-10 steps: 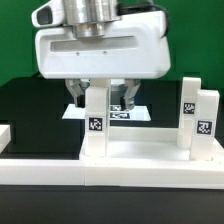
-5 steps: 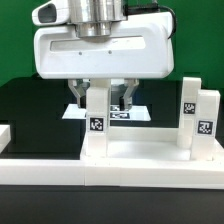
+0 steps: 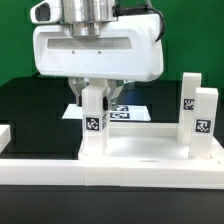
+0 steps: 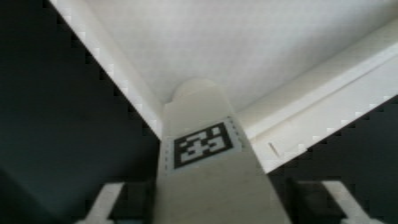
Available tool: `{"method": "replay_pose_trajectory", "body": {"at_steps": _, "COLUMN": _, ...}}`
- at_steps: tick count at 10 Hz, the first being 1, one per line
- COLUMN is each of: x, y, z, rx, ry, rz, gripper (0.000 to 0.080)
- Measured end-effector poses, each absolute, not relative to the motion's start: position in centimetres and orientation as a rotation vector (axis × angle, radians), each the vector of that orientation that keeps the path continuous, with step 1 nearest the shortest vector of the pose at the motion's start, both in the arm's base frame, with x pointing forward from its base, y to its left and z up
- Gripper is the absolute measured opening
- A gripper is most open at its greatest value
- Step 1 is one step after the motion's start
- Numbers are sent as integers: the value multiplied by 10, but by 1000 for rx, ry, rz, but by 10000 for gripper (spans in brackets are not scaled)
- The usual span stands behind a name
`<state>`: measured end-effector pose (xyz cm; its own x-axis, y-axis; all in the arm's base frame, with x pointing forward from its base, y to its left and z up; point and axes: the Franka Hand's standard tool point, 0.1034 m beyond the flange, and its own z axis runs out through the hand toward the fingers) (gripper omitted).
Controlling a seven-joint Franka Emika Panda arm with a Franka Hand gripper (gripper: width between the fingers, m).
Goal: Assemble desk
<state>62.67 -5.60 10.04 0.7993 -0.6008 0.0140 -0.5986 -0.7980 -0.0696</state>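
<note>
The desk's white panel (image 3: 140,152) lies flat at the front, and it fills the far part of the wrist view (image 4: 267,50). One white tagged leg (image 3: 93,125) stands upright on it; in the wrist view (image 4: 217,160) it rises between my fingers. My gripper (image 3: 97,97) hangs straight above this leg with a finger on each side. In the wrist view my gripper (image 4: 217,205) is closed on the leg, and both fingers (image 4: 111,200) hold it. Two more tagged legs (image 3: 189,112) (image 3: 205,125) stand on the panel at the exterior view's right.
The marker board (image 3: 128,112) lies on the black table behind the held-around leg. A long white border rail (image 3: 60,178) runs along the front, and a white piece (image 3: 5,135) sits at the exterior view's left edge.
My gripper has shifted slightly toward the exterior view's left, and its fingers have closed on the leg. The leg's tag sits a little further left than before.
</note>
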Motion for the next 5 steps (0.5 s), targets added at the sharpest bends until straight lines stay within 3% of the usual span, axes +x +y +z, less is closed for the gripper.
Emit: {"method": "replay_pose_trajectory", "body": {"at_steps": 5, "x": 627, "y": -55, "z": 102, "rx": -2939, "ry": 924, "rz": -53, "gripper": 340}}
